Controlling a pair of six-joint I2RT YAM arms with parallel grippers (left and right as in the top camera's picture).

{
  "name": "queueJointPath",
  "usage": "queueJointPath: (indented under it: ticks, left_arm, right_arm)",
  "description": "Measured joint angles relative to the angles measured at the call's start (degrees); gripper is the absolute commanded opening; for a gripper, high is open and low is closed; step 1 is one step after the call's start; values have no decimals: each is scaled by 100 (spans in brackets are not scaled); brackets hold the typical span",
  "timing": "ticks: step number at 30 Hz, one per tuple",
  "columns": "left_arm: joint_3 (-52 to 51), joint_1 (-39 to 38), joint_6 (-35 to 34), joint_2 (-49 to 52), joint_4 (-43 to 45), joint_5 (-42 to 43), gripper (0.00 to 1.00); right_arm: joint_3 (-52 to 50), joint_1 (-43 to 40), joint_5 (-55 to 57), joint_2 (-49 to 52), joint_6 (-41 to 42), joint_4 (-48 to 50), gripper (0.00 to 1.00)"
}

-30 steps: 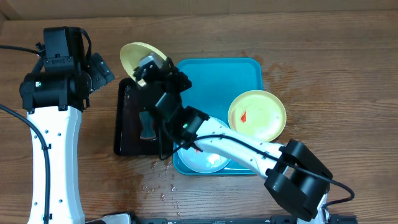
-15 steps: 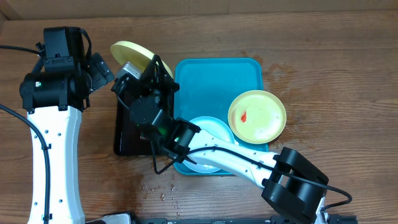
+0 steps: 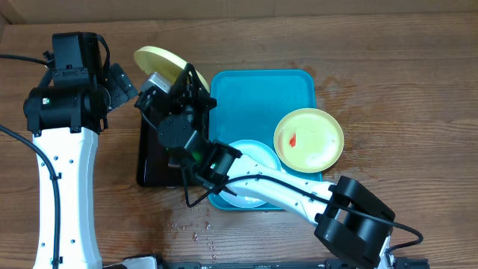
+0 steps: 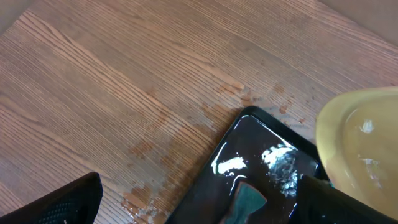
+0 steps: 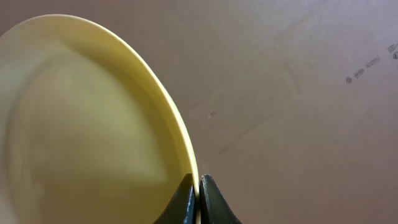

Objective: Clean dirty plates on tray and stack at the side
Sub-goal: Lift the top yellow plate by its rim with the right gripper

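My right gripper (image 3: 171,81) is shut on the rim of a pale yellow-green plate (image 3: 154,60) and holds it tilted above the far end of the black tray (image 3: 148,161). The right wrist view shows the fingers pinching the plate (image 5: 93,124) at its edge (image 5: 198,194). A second yellow-green plate (image 3: 308,139) with a red smear lies on the right rim of the turquoise tray (image 3: 261,97). A mint-white plate (image 3: 258,155) lies in the tray's near part, partly hidden by my right arm. My left gripper (image 3: 123,84) (image 4: 205,211) is open and empty, left of the held plate.
The black tray (image 4: 255,155) is wet and holds a teal sponge (image 4: 247,200). Water drops (image 3: 187,223) lie on the wooden table in front of the black tray. My right arm crosses over both trays.
My right gripper has carried the yellow-green plate slightly leftward and up, still over the black tray's far end. The left arm has not moved.
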Motion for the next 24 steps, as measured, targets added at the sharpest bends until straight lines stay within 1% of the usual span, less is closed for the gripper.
queueJointPath:
  ticks: [14, 16, 20, 23, 24]
  left_arm:
    - [0, 0, 0, 0, 0, 0, 100]
    - [0, 0, 0, 0, -2, 0, 100]
    - [0, 0, 0, 0, -2, 2, 100]
    - [0, 0, 0, 0, 0, 0, 100]
    - [0, 0, 0, 0, 0, 2, 100]
  right_arm:
    - [0, -66, 15, 0, 160, 4, 4]
    - [0, -114, 11, 0, 409, -33, 4]
    - [9, -188, -35, 0, 774, -455, 4]
    - [11, -223, -61, -2, 1141, -485, 4]
    - [11, -223, -81, -2, 1137, -520, 4]
